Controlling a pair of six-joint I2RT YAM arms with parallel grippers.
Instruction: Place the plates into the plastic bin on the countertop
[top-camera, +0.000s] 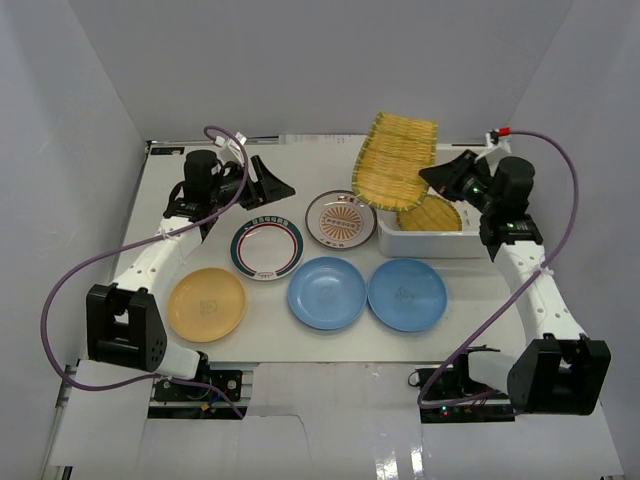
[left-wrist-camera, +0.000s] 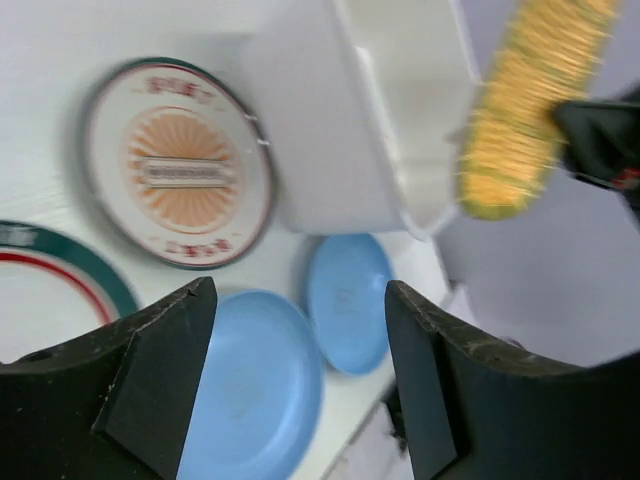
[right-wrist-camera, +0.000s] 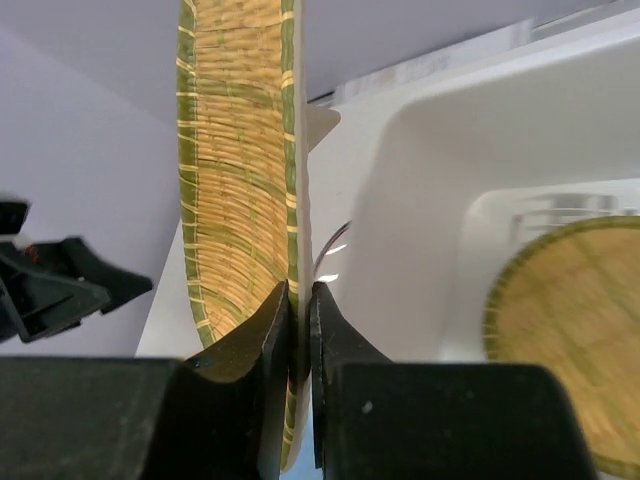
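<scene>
Same build twice: left arm (top-camera: 150, 262) and right arm (top-camera: 545, 300) have white tapered links and chunky black joint housings (top-camera: 125, 325) at shoulder and wrist. A purple cable (top-camera: 60, 290) loops off the left one. There is a second purple cable (top-camera: 565, 190) on the right, with a red tip (top-camera: 505, 131) at its far end. Both left pincer (top-camera: 268, 185) and right pincer (top-camera: 432, 180) are all black; fingers (left-wrist-camera: 150, 380) matte, wedge-shaped, edges scuffed pale. Small green lights (top-camera: 507, 227) on the right wrist housing.

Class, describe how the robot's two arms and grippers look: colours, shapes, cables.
The left arm and right arm both have white link segments joined by chunky black joint housings. A purple cable runs along each arm. The left gripper and right gripper each have two flat, matte black fingers that taper to blunt tips.
</scene>
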